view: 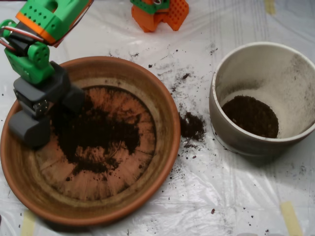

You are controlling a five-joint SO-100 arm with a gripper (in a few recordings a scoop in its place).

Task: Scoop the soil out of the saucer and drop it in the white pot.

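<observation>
- Overhead view: the scoop (49, 114) sits low inside the left part of the saucer (165, 115), its two grey shells standing apart, one toward the saucer's left wall and one at the edge of the dirt, so it reads as spread open with nothing caught between the halves
- The soil (96, 132) lies as a dark patch on the ridged floor, left of centre and just right of the scoop, with thinner crumbs trailing toward the lower left; much of the floor to the right and below is bare terracotta
- The white pot (295, 88) stands well apart at the right, upright, with a dark layer of dirt already at its bottom and dust on its inner wall
- A small spilled heap (192, 126) rests on the plastic sheet (197, 206) between saucer and pot, with loose specks scattered around it
- Judged step: taking a bite of soil; to do it well, the shells should press down onto the floor astride the thickest part of the patch, which lies a little right of where the scoop now sits, and only then close
- Closing fully before lifting matters, since the heap on the sheet suggests crumbs fall on the way across
- The lift should clear the saucer's raised rim, travel level to the right, and release only once over the middle of the pot's mouth, held low
</observation>
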